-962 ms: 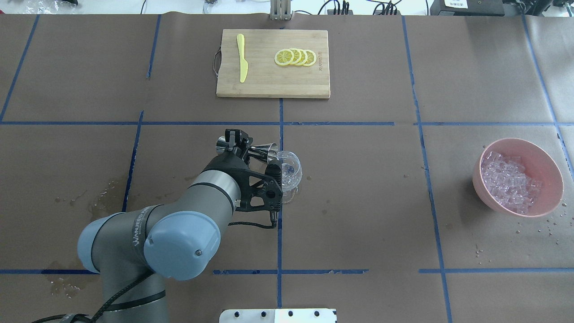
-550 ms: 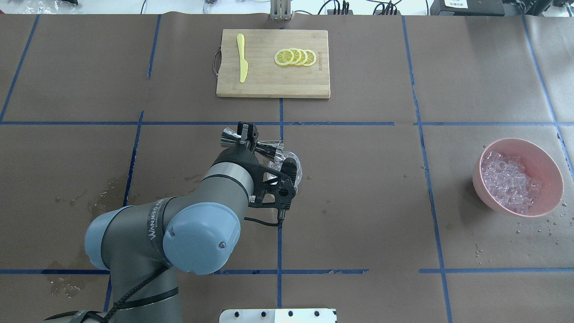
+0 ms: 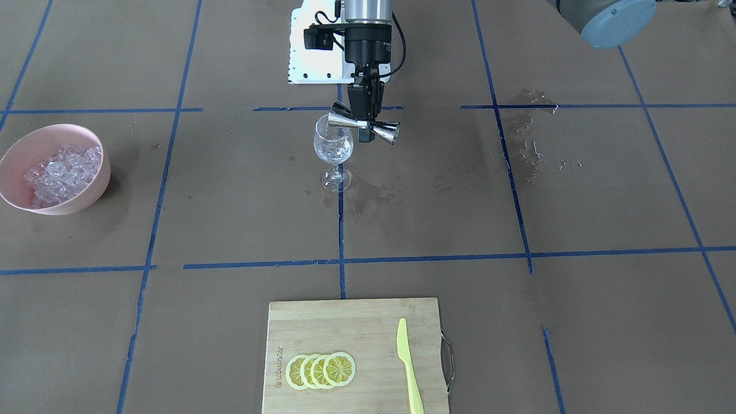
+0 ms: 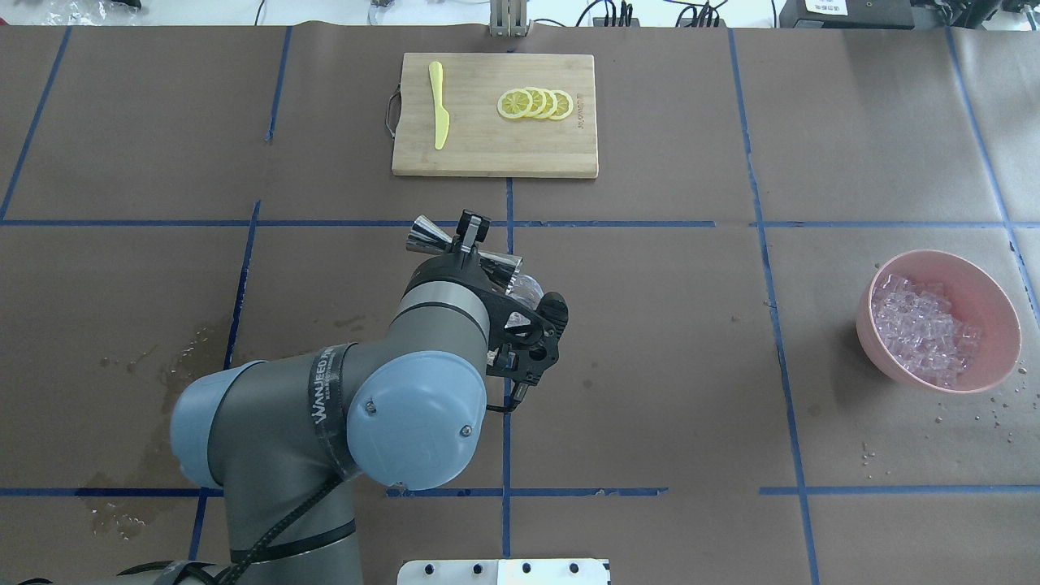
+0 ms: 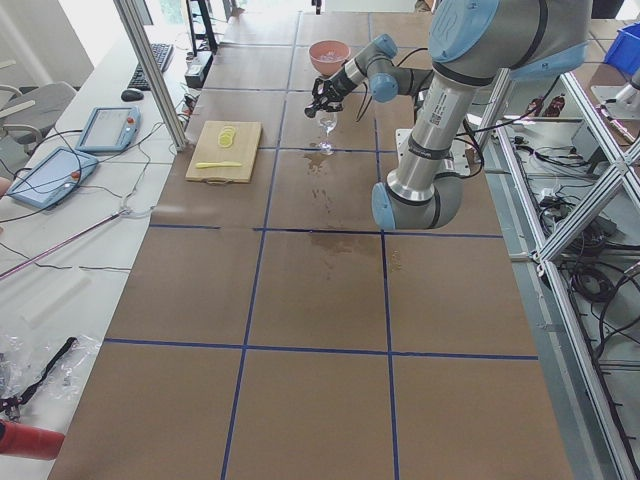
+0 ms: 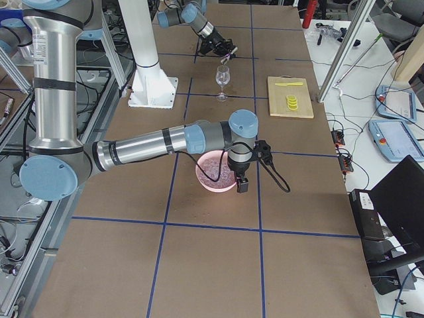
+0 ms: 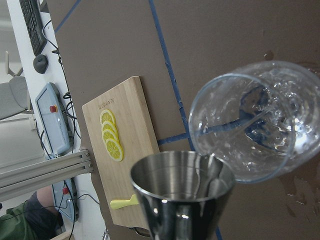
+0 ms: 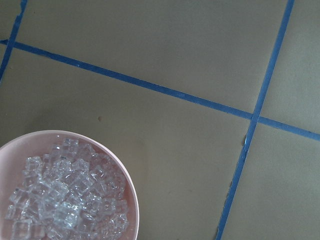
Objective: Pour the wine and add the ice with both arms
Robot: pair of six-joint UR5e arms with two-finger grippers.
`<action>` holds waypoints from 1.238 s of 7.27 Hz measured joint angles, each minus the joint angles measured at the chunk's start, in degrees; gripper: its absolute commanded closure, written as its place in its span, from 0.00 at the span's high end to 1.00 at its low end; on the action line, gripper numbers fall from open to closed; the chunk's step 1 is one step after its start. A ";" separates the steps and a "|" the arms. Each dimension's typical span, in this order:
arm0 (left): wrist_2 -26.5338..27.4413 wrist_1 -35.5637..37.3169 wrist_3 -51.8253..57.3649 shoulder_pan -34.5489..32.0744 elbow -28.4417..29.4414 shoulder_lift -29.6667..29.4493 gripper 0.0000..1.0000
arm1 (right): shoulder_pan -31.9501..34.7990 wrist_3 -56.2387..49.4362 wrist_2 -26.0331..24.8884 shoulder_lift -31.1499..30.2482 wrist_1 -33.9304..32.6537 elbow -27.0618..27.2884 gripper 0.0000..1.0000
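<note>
My left gripper [image 3: 364, 123] is shut on a steel double-cone jigger [image 3: 363, 126] at its waist. The jigger lies on its side, one mouth at the rim of a clear wine glass [image 3: 333, 147] that stands on the brown table and holds some clear liquid. In the overhead view the left gripper [image 4: 470, 233] and jigger [image 4: 428, 233] are past the wrist, and the glass [image 4: 531, 286] is mostly hidden. The left wrist view shows the jigger mouth [image 7: 182, 186] beside the glass bowl [image 7: 255, 120]. Ice [image 4: 922, 329] fills a pink bowl [image 4: 993, 301]. My right arm's wrist [image 6: 238, 159] hangs above that bowl; I cannot tell its gripper's state.
A bamboo cutting board [image 4: 487, 154] at the far middle carries lemon slices [image 4: 536, 104] and a yellow plastic knife [image 4: 439, 106]. Wet stains [image 3: 526, 144] mark the paper on my left side and around the glass's foot. Blue tape lines grid the table.
My left arm has raised its gripper slightly and turned it. The jigger has moved only slightly farther from me and now lies across the glass's rim, the wrist covering more of the glass.
</note>
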 measured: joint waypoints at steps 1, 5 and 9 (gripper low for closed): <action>-0.01 1.06 0.30 -0.09 -0.05 -0.45 0.00 | 0.00 -0.04 0.00 0.00 -0.01 -0.02 1.00; 0.31 -9.11 -9.94 -1.63 -1.52 6.13 0.00 | -0.07 -0.11 0.00 0.13 0.00 -0.23 1.00; 0.45 -35.70 -42.48 -2.21 -1.71 24.61 0.00 | -0.07 -0.06 0.00 0.54 0.04 -0.04 1.00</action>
